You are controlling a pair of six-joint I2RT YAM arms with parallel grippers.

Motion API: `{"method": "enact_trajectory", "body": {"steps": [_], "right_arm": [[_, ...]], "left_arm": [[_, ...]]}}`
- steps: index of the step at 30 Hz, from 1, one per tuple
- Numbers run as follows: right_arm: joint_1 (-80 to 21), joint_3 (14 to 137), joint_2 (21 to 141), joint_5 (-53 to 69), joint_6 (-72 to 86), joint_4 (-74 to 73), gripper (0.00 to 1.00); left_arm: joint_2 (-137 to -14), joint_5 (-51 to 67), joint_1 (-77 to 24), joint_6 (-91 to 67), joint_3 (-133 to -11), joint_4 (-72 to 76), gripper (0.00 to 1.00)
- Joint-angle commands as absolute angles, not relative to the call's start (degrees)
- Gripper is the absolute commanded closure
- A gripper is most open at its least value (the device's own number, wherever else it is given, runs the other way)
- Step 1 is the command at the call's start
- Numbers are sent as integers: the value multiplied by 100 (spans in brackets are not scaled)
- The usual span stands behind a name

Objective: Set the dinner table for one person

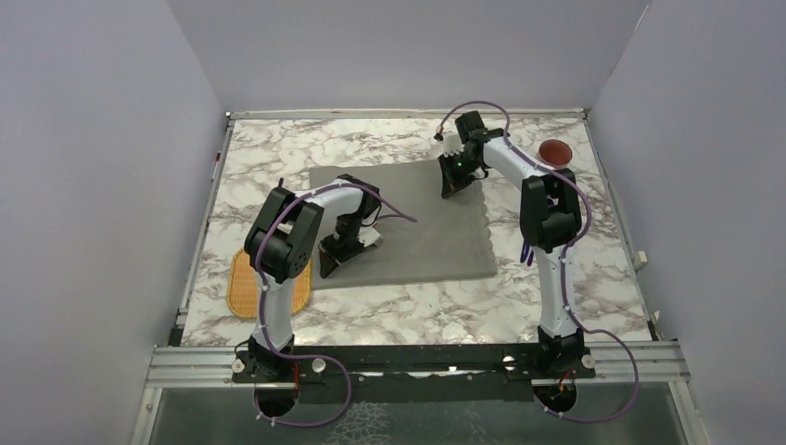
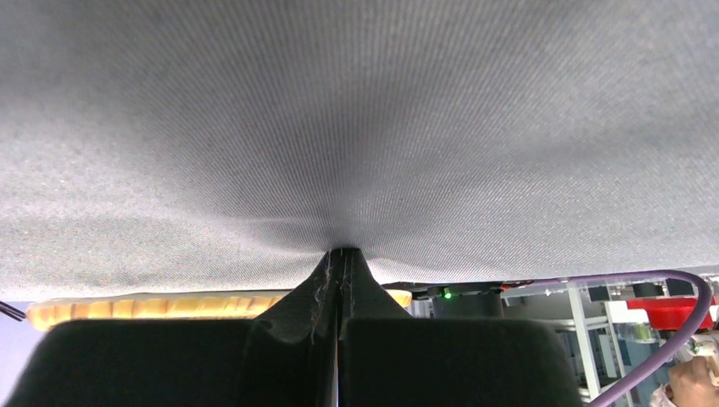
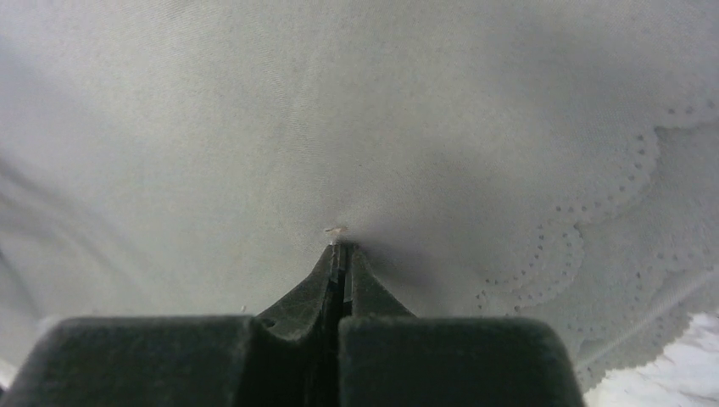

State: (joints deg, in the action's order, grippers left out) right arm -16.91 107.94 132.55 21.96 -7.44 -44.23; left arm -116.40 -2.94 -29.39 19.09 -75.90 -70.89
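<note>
The dinner table [image 1: 389, 306] is white-and-grey marble with metal edging. A grey cloth placemat [image 1: 417, 232] with a scalloped edge lies on its middle. My left gripper [image 1: 324, 271] is at the mat's near left corner. In the left wrist view its jaws [image 2: 343, 253] are shut, and the grey weave [image 2: 356, 110] puckers into the tips at the mat's edge. My right gripper [image 1: 450, 192] is at the far right corner. Its tips [image 3: 339, 248] are shut on a pinch of cloth [image 3: 297, 110], with the scalloped border [image 3: 593, 237] just to the right.
An orange woven oval mat [image 1: 243, 289] lies at the near left, partly under the left arm, and shows below the cloth's edge [image 2: 127, 307]. A red round dish [image 1: 556, 151] stands at the far right edge. Grey walls enclose the table on three sides.
</note>
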Motion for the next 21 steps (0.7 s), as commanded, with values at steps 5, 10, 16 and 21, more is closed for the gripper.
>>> {"method": "enact_trajectory", "body": {"steps": [5, 10, 16, 21], "right_arm": [[-1655, 10681, 13879, -116, -452, -3903, 99], [-1657, 10687, 13849, -404, -334, -3898, 99], [-1653, 10502, 13708, -528, -299, -3923, 99], [-1655, 10291, 13574, -659, -332, -3877, 99]], "left_arm": [[-11791, -322, -3004, 1813, -7895, -6452, 100], [-11790, -437, -3006, 1810, -7977, -6454, 100], [-11851, -625, -3006, 1789, -8033, -6452, 100], [-11866, -675, -3006, 1767, -8013, -6451, 100]]}}
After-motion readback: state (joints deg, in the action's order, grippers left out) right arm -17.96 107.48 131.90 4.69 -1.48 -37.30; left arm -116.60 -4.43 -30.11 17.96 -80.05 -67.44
